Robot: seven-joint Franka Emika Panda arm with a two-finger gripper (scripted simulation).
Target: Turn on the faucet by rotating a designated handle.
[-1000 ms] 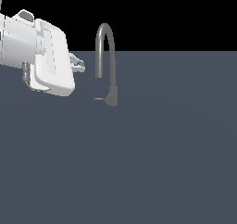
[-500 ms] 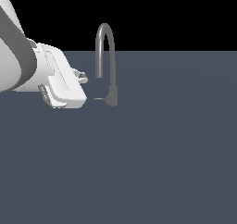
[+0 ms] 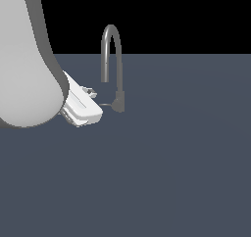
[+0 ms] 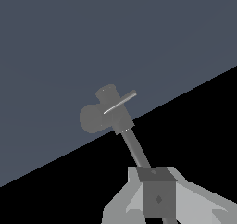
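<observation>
We have the tool (image 3: 93, 104) down low on the surface (image 3: 176, 162), just beside the faucet (image 3: 112, 50), which stands near the surface's far edge. The handle (image 3: 108, 104) is the thin lever jutting sideways out of the faucet's short base, and it points left, toward the tool; its free end sits at the white body of the tool, touching or very nearly so — we cannot tell which from the exterior view.

In the wrist view the handle (image 4: 120, 102) shows as a slim bright rod across the base, with the spout's tube running back toward the camera. Parts of the gripper fill the near part of that picture, but the tips are out of sight, so whether the tool is released or clenched we cannot tell. Nothing shows it gripping the lever.

Our judgement: the approach is all but done, and the turning itself is what remains. No water is visible, and we cannot read how far the lever stands from its off position — the handle has to be swept around the base before we can call the faucet on.
</observation>
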